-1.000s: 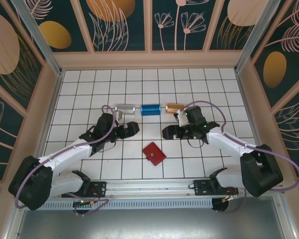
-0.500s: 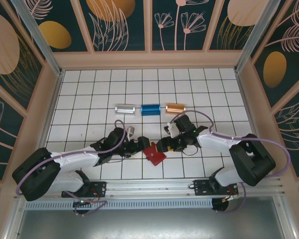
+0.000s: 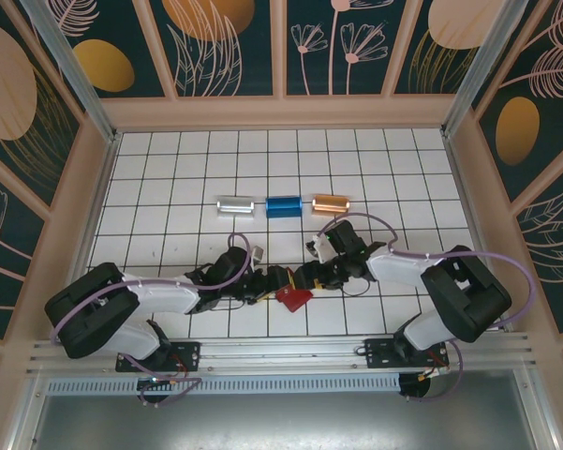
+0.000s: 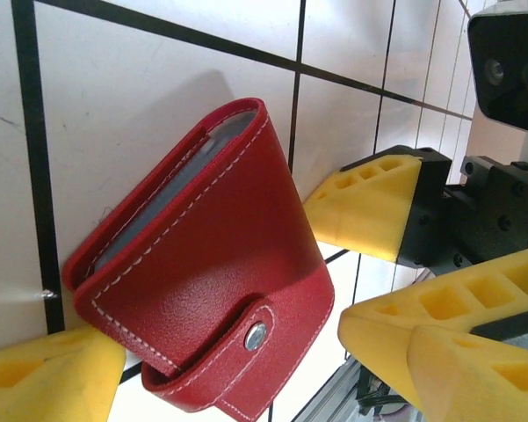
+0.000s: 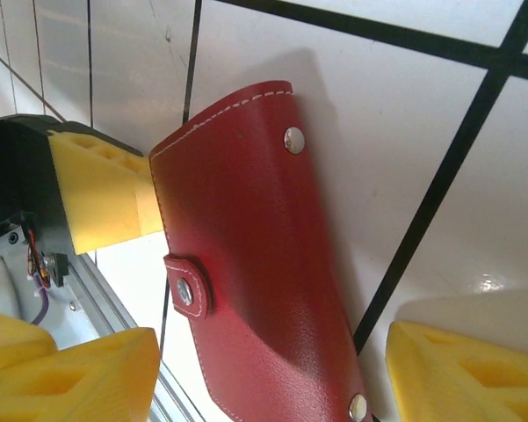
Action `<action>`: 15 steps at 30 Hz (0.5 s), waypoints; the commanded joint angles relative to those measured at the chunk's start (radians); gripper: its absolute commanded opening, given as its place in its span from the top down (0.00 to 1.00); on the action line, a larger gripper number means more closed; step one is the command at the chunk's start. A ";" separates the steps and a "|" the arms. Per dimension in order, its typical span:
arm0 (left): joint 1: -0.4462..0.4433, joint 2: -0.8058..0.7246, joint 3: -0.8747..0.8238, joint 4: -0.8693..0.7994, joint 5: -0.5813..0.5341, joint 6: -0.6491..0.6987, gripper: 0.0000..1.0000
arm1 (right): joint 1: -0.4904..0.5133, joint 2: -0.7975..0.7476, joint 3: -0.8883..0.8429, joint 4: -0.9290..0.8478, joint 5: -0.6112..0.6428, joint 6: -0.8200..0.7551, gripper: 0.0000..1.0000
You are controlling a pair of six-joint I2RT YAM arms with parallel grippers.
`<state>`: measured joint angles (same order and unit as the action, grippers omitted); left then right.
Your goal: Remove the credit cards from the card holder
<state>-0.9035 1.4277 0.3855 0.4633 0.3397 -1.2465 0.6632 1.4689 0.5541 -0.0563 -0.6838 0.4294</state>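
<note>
The card holder (image 3: pixel 295 298) is a red leather wallet, folded shut with its snap tab fastened, lying on the white tiles near the front edge. My left gripper (image 3: pixel 270 282) reaches it from the left and my right gripper (image 3: pixel 305 278) from the right, nearly nose to nose. In the left wrist view the card holder (image 4: pixel 202 272) lies between the yellow pads (image 4: pixel 44 387) of my open left gripper (image 4: pixel 264 391). In the right wrist view the card holder (image 5: pixel 255 272) sits inside my open right gripper (image 5: pixel 268 382). The credit cards are hidden; a grey inner layer shows at the wallet's edge.
Silver (image 3: pixel 234 205), blue (image 3: pixel 284 205) and copper (image 3: pixel 330 202) metallic blocks stand in a row behind the grippers. The metal rail (image 3: pixel 281 352) runs close in front of the card holder. Wooden walls bound the tiled floor on three sides.
Both arms have swung forward and inward from near the blocks down to the card holder, and now straddle it from either side. Both pairs of jaws have narrowed somewhat.
</note>
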 commanded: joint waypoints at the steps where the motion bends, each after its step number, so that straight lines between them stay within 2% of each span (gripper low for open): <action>1: -0.003 0.032 0.016 0.059 -0.011 -0.020 0.19 | 0.032 0.034 -0.048 0.126 -0.132 0.055 0.32; 6: -0.003 0.038 0.009 0.099 -0.030 -0.029 0.30 | 0.035 0.039 -0.078 0.216 -0.173 0.092 0.36; 15: -0.003 0.018 0.012 0.111 -0.068 -0.032 0.41 | 0.037 0.001 -0.107 0.330 -0.224 0.151 0.48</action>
<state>-0.9035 1.4540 0.3855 0.5144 0.2905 -1.2625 0.6827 1.4815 0.4595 0.1646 -0.8032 0.5400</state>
